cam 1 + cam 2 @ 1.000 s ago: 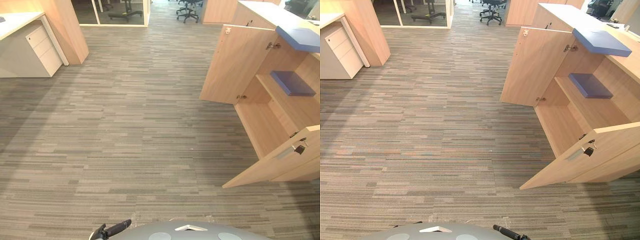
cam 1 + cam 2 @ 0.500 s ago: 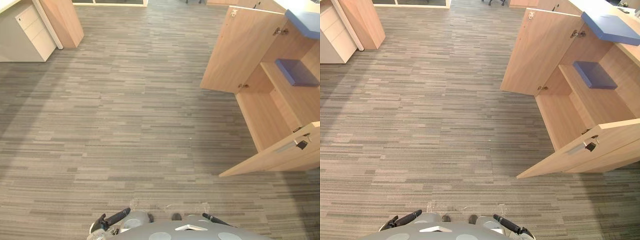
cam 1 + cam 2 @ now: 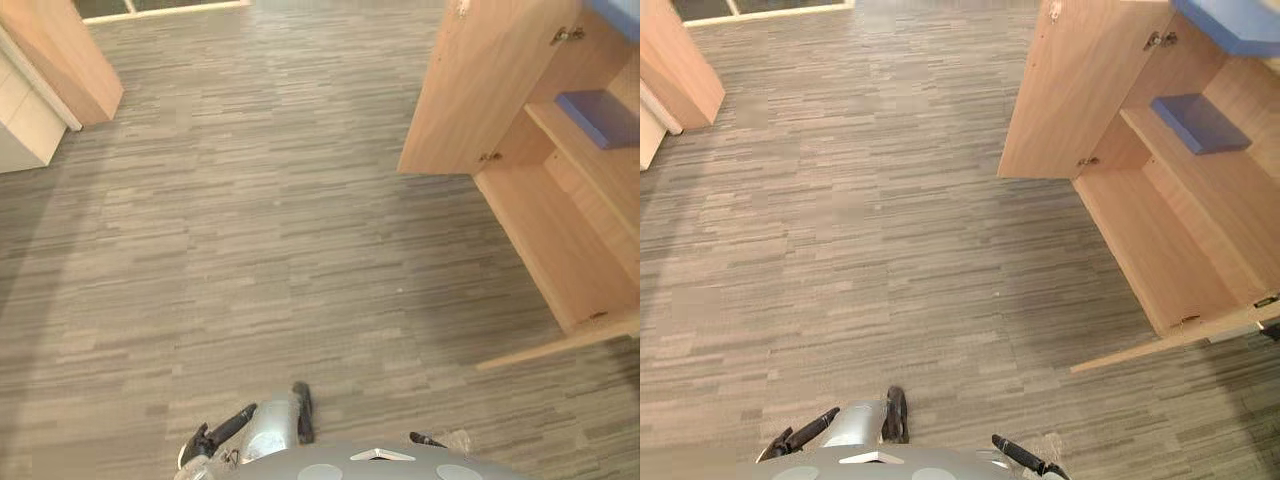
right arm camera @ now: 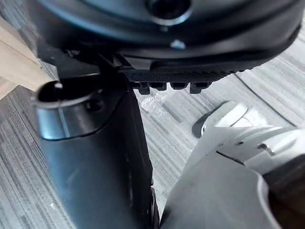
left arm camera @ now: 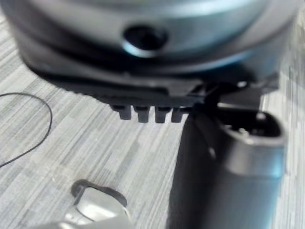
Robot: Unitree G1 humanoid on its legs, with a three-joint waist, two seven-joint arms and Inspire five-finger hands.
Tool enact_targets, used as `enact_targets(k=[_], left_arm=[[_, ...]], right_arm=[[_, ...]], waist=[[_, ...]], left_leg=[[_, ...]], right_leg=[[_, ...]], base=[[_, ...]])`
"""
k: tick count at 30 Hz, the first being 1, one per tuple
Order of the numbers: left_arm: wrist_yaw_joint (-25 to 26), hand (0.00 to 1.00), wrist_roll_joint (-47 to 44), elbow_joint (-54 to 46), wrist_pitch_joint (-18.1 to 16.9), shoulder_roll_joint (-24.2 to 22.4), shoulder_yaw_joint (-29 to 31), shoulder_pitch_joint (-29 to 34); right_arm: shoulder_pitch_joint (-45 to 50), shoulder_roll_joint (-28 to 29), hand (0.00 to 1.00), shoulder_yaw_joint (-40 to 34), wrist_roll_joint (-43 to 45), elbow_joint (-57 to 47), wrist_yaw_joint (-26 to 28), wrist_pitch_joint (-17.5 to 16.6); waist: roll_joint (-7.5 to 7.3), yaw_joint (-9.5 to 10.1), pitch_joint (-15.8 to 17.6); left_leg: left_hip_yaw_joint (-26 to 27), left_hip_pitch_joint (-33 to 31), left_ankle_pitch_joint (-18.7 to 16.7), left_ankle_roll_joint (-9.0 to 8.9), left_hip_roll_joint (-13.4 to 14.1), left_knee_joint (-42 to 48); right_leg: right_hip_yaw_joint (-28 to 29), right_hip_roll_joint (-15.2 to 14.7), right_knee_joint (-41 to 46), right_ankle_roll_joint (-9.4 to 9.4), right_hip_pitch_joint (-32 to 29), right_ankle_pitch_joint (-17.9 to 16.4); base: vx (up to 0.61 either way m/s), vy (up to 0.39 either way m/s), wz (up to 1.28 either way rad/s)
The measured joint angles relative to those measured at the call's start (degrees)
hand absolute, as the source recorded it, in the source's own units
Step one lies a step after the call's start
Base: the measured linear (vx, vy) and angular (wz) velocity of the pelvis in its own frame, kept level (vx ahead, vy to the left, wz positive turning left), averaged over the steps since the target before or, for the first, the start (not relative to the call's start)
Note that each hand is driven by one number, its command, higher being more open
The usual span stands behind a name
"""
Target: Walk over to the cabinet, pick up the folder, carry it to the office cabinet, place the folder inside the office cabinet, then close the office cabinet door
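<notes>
Blue flat folder [image 3: 1200,122] lay on a shelf of the open light-wood office cabinet [image 3: 1150,250]. The left hand [image 5: 143,88] and right hand [image 4: 190,71] hung empty, fingers straight.

Floor's a grey striped low-pile carpet [image 3: 250,230], matt and a bit rough. The open light wood-grain cabinet [image 3: 480,90] looks like smooth satin laminate, with little shiny metal hinges [image 3: 568,35]. Flat blue folder [image 3: 600,115] inside looks matt.

Even bright light, soft shadows on carpet [image 3: 250,250]
</notes>
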Motion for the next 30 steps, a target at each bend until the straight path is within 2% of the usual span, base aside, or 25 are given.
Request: enact_targets(k=[1,3,4,5,6,7,8,9,11,12,13,14,15,16,17,19,20,21,23,25,26,27,28,29,30], left_arm=[[-0.03,1.0,0.0,0.24,0.0,0.38,0.0,0.02],[-0.03,1.0,-0.01,0.22,0.03,0.37,-0.05,0.3],[-0.13,1.0,-0.03,0.2,0.03,0.4,-0.27,0.46],[-0.13,1.0,-0.01,0.26,0.08,0.46,-1.11,0.5],[-0.09,1.0,0.0,0.29,0.15,0.39,-2.22,0.64],[-0.18,1.0,0.01,0.25,0.12,0.37,-2.54,0.51],[-0.19,1.0,0.13,0.32,0.18,0.38,-3.3,0.5],[-0.22,1.0,0.28,0.31,0.18,0.34,-3.42,0.38],[-0.24,1.0,0.28,0.36,0.21,0.17,-3.61,-0.39],[-0.12,1.0,0.28,0.36,0.2,0.12,-4.26,-1.22],[-0.14,1.0,0.28,0.36,0.19,0.06,-4.35,-1.24],[-0.15,1.0,0.28,0.2,0.15,-0.41,-4.16,-1.29],[-0.14,1.0,0.28,0.09,0.15,-0.46,-3.81,-1.36],[-0.12,1.0,0.29,-0.16,0.17,-1.1,-2.25,-0.72],[0.02,1.0,0.04,-0.27,0.23,-1.69,0.13,-0.24],[0.51,1.0,0.19,-0.25,0.28,-1.98,1.96,-0.05],[0.93,1.0,0.42,-0.21,0.38,-2.61,2.5,-0.09],[0.77,1.0,1.11,-0.21,0.51,-2.98,2.53,-0.47],[0.72,1.0,2.9,-0.23,0.69,-3.31,2.34,-1.95],[0.51,1.0,4.65,-0.25,0.89,-4.26,2.34,-4.47],[-0.38,1.0,4.63,-0.36,0.9,-4.98,2.32,-5.29],[-1.08,1.0,4.63,-0.88,1.06,-5.24,2.44,-5.23],[-1.06,1.0,4.45,-0.89,1.03,-5.34,2.51,-5.11],[-1.04,1.0,3.91,-0.96,0.86,-5.45,2.56,-4.68],[-0.92,1.0,3.88,-0.97,0.62,-5.19,2.57,-4.71]], right_arm=[[0.23,-0.02,1.0,-0.17,-0.08,0.04,0.39,0.03],[0.06,-0.29,1.0,-0.64,0.16,0.46,0.97,-0.05],[-0.14,-0.27,1.0,-0.92,0.58,0.34,1.48,-0.22],[-0.4,-0.28,1.0,-0.84,0.71,-0.83,2.05,-0.36],[-0.51,-0.4,1.0,-0.6,1.31,-1.85,2.34,-0.73],[-0.49,-0.54,1.0,-0.02,1.86,-2.36,2.36,-0.9],[-0.55,-0.66,1.0,1.03,2.12,-3.58,2.15,-1.32],[-0.61,-0.79,1.0,1.68,2.37,-4.28,1.88,-1.46],[-1.01,-0.49,1.0,2.54,3.18,-5.41,1.84,-1.91],[-2.27,-0.57,1.0,2.15,5.2,-5.43,1.6,-2.35],[-2.6,-0.63,1.0,2.08,5.88,-5.44,1.55,-2.32],[-2.69,-0.32,1.0,1.98,6.89,-5.99,1.49,-2.31],[-2.78,-0.19,1.0,2.03,6.89,-6.1,1.41,-2.33],[-3.23,0.34,1.0,2.18,6.89,-6.32,0.95,-2.32],[-3.02,0.48,1.0,2.53,6.89,-6.31,0.42,-2.31],[-2.68,0.48,1.0,2.51,6.9,-6.32,0.29,-2.3],[-2.42,0.61,1.0,2.25,7.37,-6.43,0.3,-2.31],[-2.39,0.32,1.0,2.18,7.35,-6.36,0.31,-2.19],[-2.33,0.38,1.0,1.07,7.35,-6.32,0.12,-2.21],[-2.35,0.64,1.0,0.07,7.33,-5.68,-0.85,-2.19],[-2.3,0.92,1.0,-0.46,7.36,-5.47,-1.14,-2.13],[-2.1,1.3,1.0,-0.77,7.34,-5.52,-1.37,-2.18],[-1.91,1.32,1.0,-0.84,7.36,-5.68,-1.42,-2.28],[-1.9,0.92,1.0,-0.66,7.38,-5.69,-1.56,-2.54],[-2.05,0.55,1.0,-0.48,7.38,-5.44,-1.77,-2.49]], waist=[[-0.16,0.08,-0.52],[-0.26,0.05,-0.81],[-0.34,-0.23,-0.97],[-0.36,-0.42,-0.76],[0.14,-0.86,-0.47],[-0.1,-1.42,-0.5],[0.55,-2.24,-0.75],[1.01,-2.59,-1.03],[1.43,-3.54,-0.76],[2.16,-3.75,1.14],[2.34,-3.93,1.83],[2.85,-4.33,2.52],[2.89,-4.42,2.68],[2.6,-4.2,3.03],[2.01,-3.31,3.1],[1.41,-3.14,3.11],[1.86,-3.46,2.84],[2.28,-3.22,3.02],[3.23,-3.74,2.97],[3.37,-3.9,2.99],[3.52,-4.66,3.01],[3.82,-4.79,2.78],[4.33,-4.71,2.46],[5.22,-4.4,2.03],[6.28,-4.2,1.7]], left_leg=[[0.26,0.85,-0.41,0.42,-0.66,-0.41],[1.46,6.09,-1.55,1.11,-3.14,-3.76],[2.07,8.99,-1.99,1.56,-4.63,-6.47],[3.06,13.04,-2.21,2.03,-6.26,-9.36],[3.44,16.86,-2.58,2.41,-7.37,-11.43],[3.16,18.55,-2.76,2.48,-7.77,-12.52],[2.53,21.76,-3.07,2.27,-7.96,-14.41],[2.34,23.4,-3.21,2.05,-7.74,-15.76],[2.25,25.78,-3.25,1.65,-7.21,-17.6],[2.86,28.18,-3.51,0.95,-5.99,-17.65],[3.25,28.94,-3.69,0.65,-5.2,-17.61],[4.16,30.19,-4.49,-0.73,-3.15,-17.95],[5.06,30.86,-4.83,-1.3,-2.31,-18.69],[7.3,32.88,-5.41,-2.62,-1.29,-20.97],[10.1,34.47,-6.32,-4.24,-0.77,-21.97],[12.95,35.85,-7.81,-6.42,-0.32,-22.3],[14.46,36.87,-8.75,-7.69,0.79,-22.36],[16.09,37.84,-8.65,-8.2,2.11,-21.98],[16.29,37.89,-7.93,-9.23,4.5,-19.95],[15.63,38.01,-7.13,-9.64,6.92,-15.15],[13.99,37.26,-6.26,-10.06,9.4,-7.74],[11.17,34.28,-3.89,-10.31,12.51,4.34],[9.6,31.86,-1.37,-9.77,14.12,11.57],[7.4,26.16,0.12,-8.43,17.8,26.1],[5.82,22.18,0.25,-8.21,19.93,34.89]], right_leg=[[0.52,-0.54,1.86,0.23,-0.61,0.15],[2.13,-2.05,15.8,1.71,-5.26,1.08],[2.11,-2.85,24.57,2.29,-9.01,3.19],[1.43,-4.39,35.45,1.26,-12.91,8.36],[-1.2,-6.01,45.94,-0.78,-16.48,10.5],[-3.83,-6.88,50.29,-1.86,-18.16,10.13],[-9.39,-8.09,56.24,-4.2,-20.49,8.46],[-12.97,-8.14,58.26,-5.47,-22.47,7.11],[-19.26,-7.9,56.91,-4.95,-25.66,3.07],[-23.95,-7.08,51.89,-3.98,-25.68,-1.11],[-26.33,-6.48,48.52,-3.95,-25.73,-2.34],[-32.47,-5.49,39.04,-4.38,-26.34,-3.02],[-34.86,-4.84,34.47,-4.08,-26.65,-2.77],[-40.33,-4.2,26.14,-3.01,-26.6,-1.59],[-46.88,-4.21,19.98,-3.78,-26.59,-0.48],[-53.35,-4.21,15.39,-6.18,-26.62,0.24],[-55.51,-2.94,15.96,-9.95,-26.42,2.55],[-54.67,-0.49,15.91,-13.06,-26.48,1.77],[-54.19,2.47,16.38,-14.27,-26.23,-0.44],[-53.42,4.41,16.87,-14.42,-24.52,-3.03],[-52.42,6.54,15.52,-13.58,-21.93,-3.93],[-50.45,9.54,12.35,-13.31,-18.77,-4.0],[-48.97,11.3,10.43,-12.98,-17.34,-3.76],[-45.82,14.88,6.67,-12.32,-14.77,-3.39],[-43.71,16.63,4.51,-12.04,-12.64,-3.26]], base=[[0.43,0.244,-0.43],[0.32,0.195,-0.38],[0.21,0.185,-0.28],[0.23,0.226,-0.33],[0.18,0.184,-0.21],[0.22,0.161,-0.06],[0.2,0.113,0.02],[0.27,0.122,0.01],[0.26,0.052,-0.07],[0.26,-0.02,-0.16],[0.35,-0.094,-0.23],[0.18,-0.083,-0.22],[0.28,-0.137,-0.44],[0.26,-0.128,-0.81],[0.33,-0.161,-0.95],[0.3,-0.136,-0.92],[0.57,-0.247,-1.12],[0.5,-0.212,-0.95],[0.53,-0.266,-0.6],[0.48,-0.245,-0.36],[0.35,-0.168,-0.54],[0.33,-0.151,-0.74],[0.31,-0.137,-1.15],[0.23,-0.103,-1.21],[0.3,-0.113,-1.44]])
